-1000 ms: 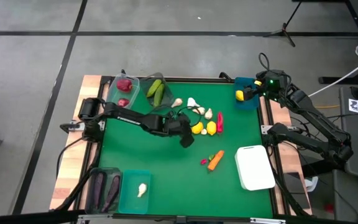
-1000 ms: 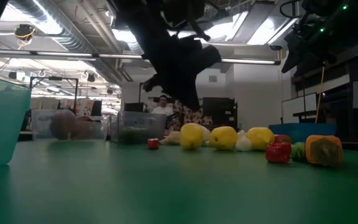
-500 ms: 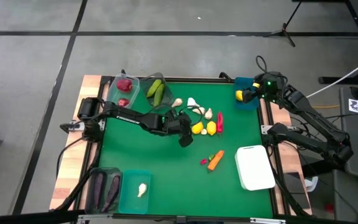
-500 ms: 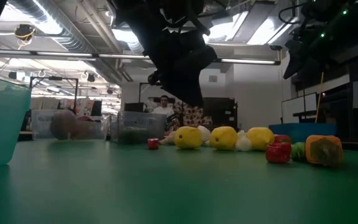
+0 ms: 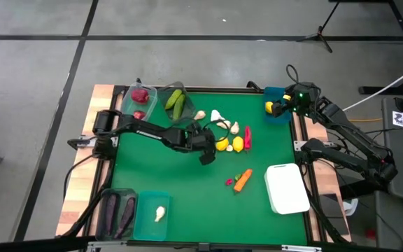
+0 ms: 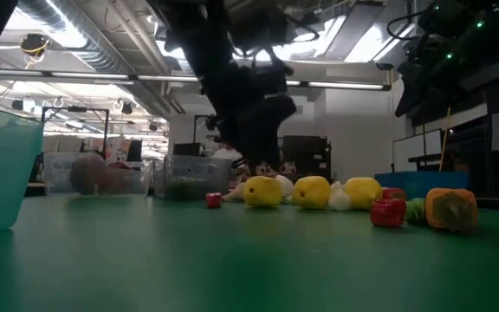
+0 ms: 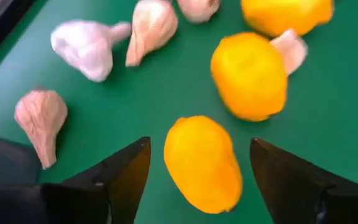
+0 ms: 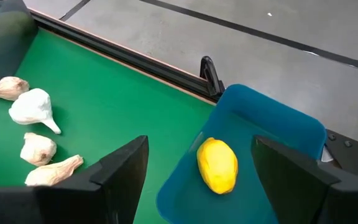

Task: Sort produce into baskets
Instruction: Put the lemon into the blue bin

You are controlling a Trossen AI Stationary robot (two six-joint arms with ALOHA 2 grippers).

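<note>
High view shows the green table point(image 5: 187, 182) as the largest thing, with both dark arms reaching over it. Next in size is the flat white tray point(image 5: 287, 187) near the right edge, then the tubs: a teal tub point(image 5: 151, 215) holding one garlic bulb point(image 5: 159, 213) and a smoky grey tub point(image 5: 115, 213) holding dark eggplants point(image 5: 109, 210) side by side at the near-left corner, a clear tub point(image 5: 140, 103) with red round fruits point(image 5: 140, 95) and another clear tub point(image 5: 176, 101) with green cucumbers point(image 5: 175, 103) at the far-left corner, and a blue tub point(image 5: 280, 112) at the far-right corner with one lemon point(image 8: 217, 165) lying in it. The left gripper point(image 7: 194, 171) is low over the middle of the table, its fingers spread apart on either side of a loose lemon point(image 7: 202, 163) without closing on it; a second lemon point(image 7: 249, 76) lies just beyond, touching a garlic clove. The right gripper point(image 8: 197, 177) hangs above the blue tub with its fingers spread and nothing between them. Loose white garlic bulbs point(image 5: 217, 115) sit scattered in the middle of the table beside the three lemons, with a red pepper point(image 5: 248, 137) just to their right. Nearer the front lies an orange carrot point(image 5: 243, 180), touching a small green piece, with a small red piece point(image 5: 229, 182) just beside it.
</note>
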